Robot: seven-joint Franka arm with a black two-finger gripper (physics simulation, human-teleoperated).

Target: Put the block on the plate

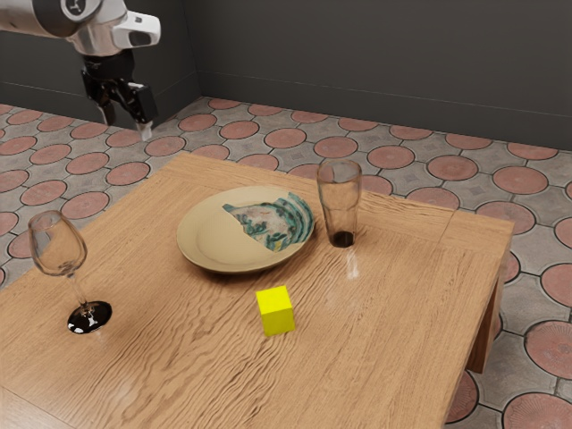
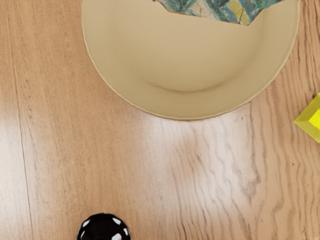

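- The worktop [image 1: 384, 349] is under the plate [image 1: 210, 241].
- My hand [image 1: 127, 125] is up higher than the plate, fingers apart, empty.
- The stem glass [image 1: 59, 246] stands near the plate.
- The yellow block [image 1: 276, 311] sits near the plate.

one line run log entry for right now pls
gripper: open, empty, raised | yellow block: on table, apart from plate | plate: no block on it | status: block not yet placed

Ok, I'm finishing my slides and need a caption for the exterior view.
Yellow cube beside a decorated plate on a wooden table, with tumbler, wine glass and raised, open hand.
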